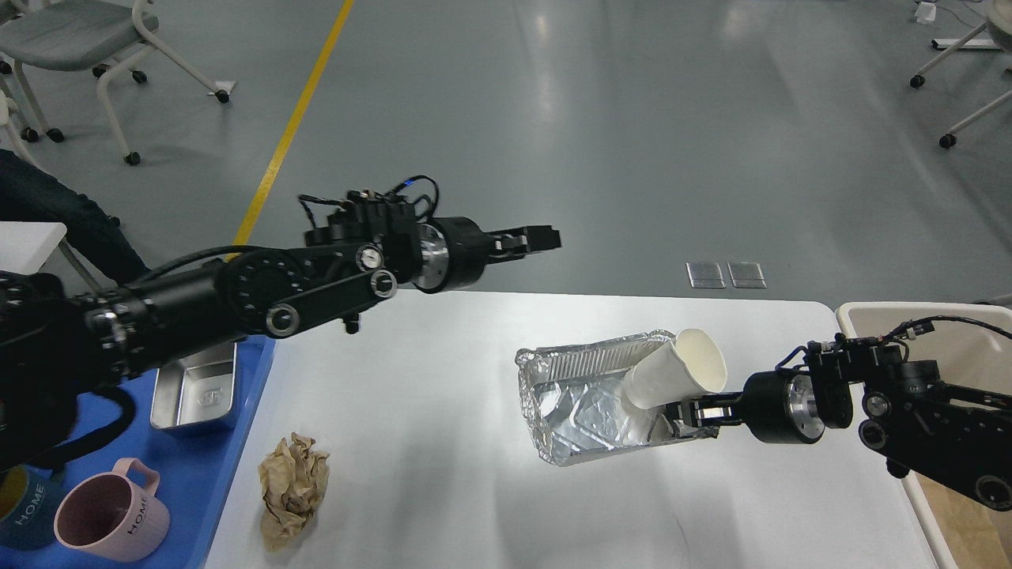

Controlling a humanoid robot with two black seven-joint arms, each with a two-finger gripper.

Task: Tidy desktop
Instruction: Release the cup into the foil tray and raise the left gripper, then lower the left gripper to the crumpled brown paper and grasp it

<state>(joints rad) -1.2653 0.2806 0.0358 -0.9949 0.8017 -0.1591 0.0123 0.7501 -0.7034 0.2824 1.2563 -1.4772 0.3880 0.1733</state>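
Foil tray (589,395) with paper cup (676,370) pinched at its rim by right gripper (686,412) above desktop (443,442), left gripper (538,239) raised, fingers pressed together, crumpled paper (292,490) left on desktop.

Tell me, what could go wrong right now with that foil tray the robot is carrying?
The right hand pinches only one edge of the foil tray, which hangs tilted above the desktop. Thin foil may bend or slip free.

The paper cup lies loose in the tray, leaning over its rim. It could roll out before reaching the beige bin.

The crumpled brown paper sits near the desktop's front edge; a careless sweep might knock it off.
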